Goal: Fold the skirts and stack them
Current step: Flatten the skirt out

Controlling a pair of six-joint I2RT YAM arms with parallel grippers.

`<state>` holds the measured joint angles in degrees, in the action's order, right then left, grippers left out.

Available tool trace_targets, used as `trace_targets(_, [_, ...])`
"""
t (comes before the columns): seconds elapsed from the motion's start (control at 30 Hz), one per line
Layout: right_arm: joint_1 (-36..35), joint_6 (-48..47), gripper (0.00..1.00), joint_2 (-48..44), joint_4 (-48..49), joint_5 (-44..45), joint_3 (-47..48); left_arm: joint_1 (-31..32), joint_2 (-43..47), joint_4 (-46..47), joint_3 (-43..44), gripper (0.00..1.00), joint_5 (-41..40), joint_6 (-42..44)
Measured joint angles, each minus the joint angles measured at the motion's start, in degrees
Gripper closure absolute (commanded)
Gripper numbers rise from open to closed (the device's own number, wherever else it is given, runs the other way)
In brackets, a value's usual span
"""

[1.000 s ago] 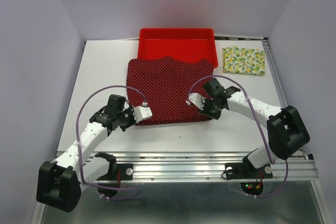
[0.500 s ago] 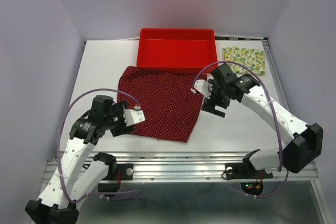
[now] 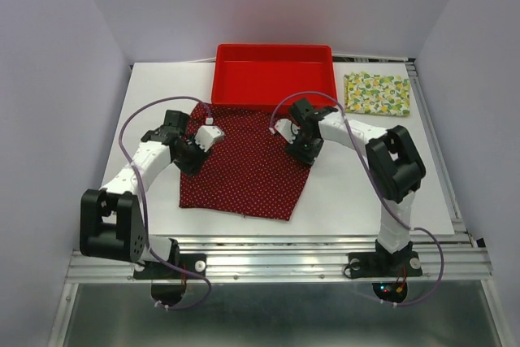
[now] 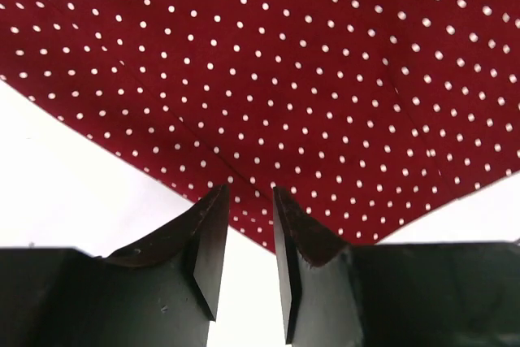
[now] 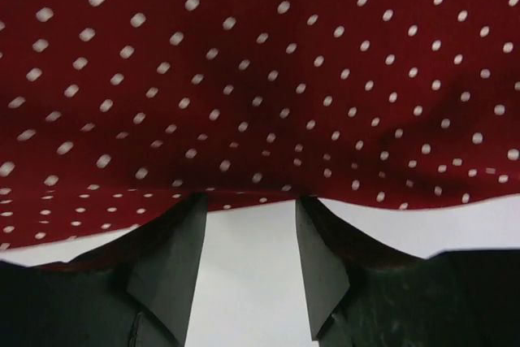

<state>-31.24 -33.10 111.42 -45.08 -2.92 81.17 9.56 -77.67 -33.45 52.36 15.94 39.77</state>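
Observation:
The dark red skirt with white dots [image 3: 244, 170] lies spread on the white table, just in front of the red tray. My left gripper [image 3: 191, 154] is low over its left edge. In the left wrist view the left gripper [image 4: 246, 194] has its jaws a narrow gap apart, with the skirt's edge [image 4: 284, 79] at the tips and bare table between them. My right gripper [image 3: 296, 148] is at the skirt's right edge. The right wrist view shows the right gripper [image 5: 250, 201] open, its tips at the cloth's hem [image 5: 260, 62]. The lemon skirt [image 3: 377, 93] lies folded at the far right.
The red plastic tray [image 3: 272, 97] stands at the back centre, its front wall next to the skirt's far edge. A metal rail [image 3: 276, 253] runs along the table's near edge. Purple cables loop off both arms.
The red skirt has come off the tray towards the near side and now lies askew. Both grippers have moved a little farther back along its sides, closer to the tray.

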Motion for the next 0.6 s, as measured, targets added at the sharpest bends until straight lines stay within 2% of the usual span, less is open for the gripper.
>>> trace_targets(0.17, [0.0,-0.63,0.56,1.99,3.34,3.08,-0.76,-1.05,-4.26,1.46,0.07,0.61,-0.07,-3.06])
trace_targets(0.2, [0.0,-0.98,0.61,1.29,4.04,3.34,-1.92,-1.42,-4.87,1.62,0.04,0.61,-0.11,-3.48])
trace_targets(0.4, [-3.04,-4.63,0.63,-8.09,7.37,3.87,-15.43,-3.54,-5.35,2.51,-1.57,0.6,-0.44,-4.44])
trace_targets(0.5, [-7.96,-5.29,0.63,-12.55,1.9,1.66,-20.39,-3.78,-5.38,2.56,-2.1,0.59,-0.87,-4.55])
trace_targets(0.6, [-15.54,-5.01,0.61,-13.35,-7.61,-6.32,-20.55,-3.78,-5.75,2.8,-2.1,0.59,-1.07,-4.52])
